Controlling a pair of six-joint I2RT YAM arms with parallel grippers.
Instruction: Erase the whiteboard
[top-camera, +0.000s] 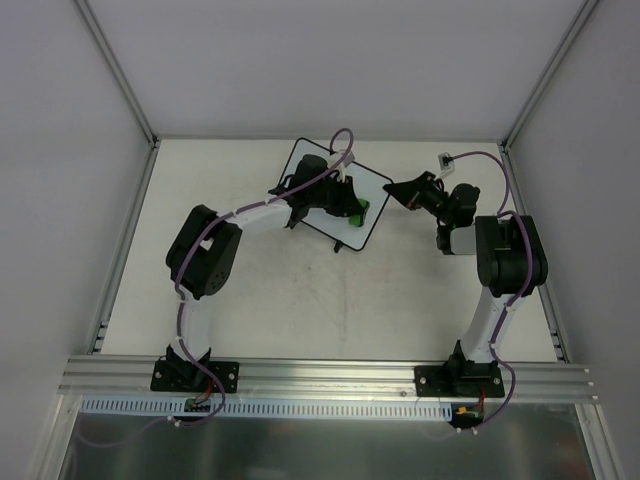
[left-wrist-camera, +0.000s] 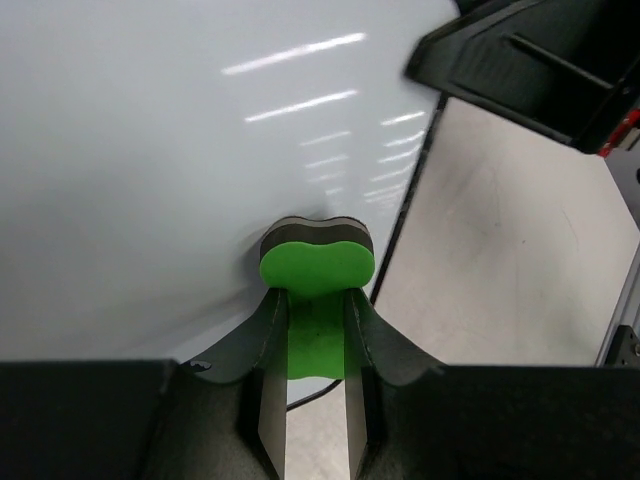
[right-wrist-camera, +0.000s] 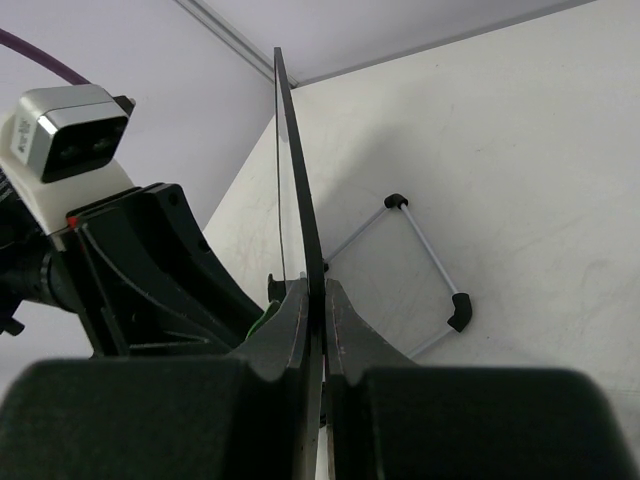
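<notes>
The whiteboard (top-camera: 378, 186) stands tilted at the far middle of the table, white with a thin black frame. My left gripper (top-camera: 358, 212) is shut on a green eraser (left-wrist-camera: 316, 262), whose dark pad presses against the board's white face (left-wrist-camera: 150, 170) near its right edge. My right gripper (top-camera: 395, 190) is shut on the board's right edge. In the right wrist view the frame (right-wrist-camera: 297, 170) runs edge-on between my fingers (right-wrist-camera: 345, 325), with the wire stand and its black feet (right-wrist-camera: 459, 312) behind. No scribble shows on the visible board surface.
Grey enclosure walls and aluminium posts (top-camera: 115, 70) surround the pale table (top-camera: 330, 300). A metal rail (top-camera: 330, 378) runs along the near edge, where both arm bases sit. A small white camera mount sits on my right arm.
</notes>
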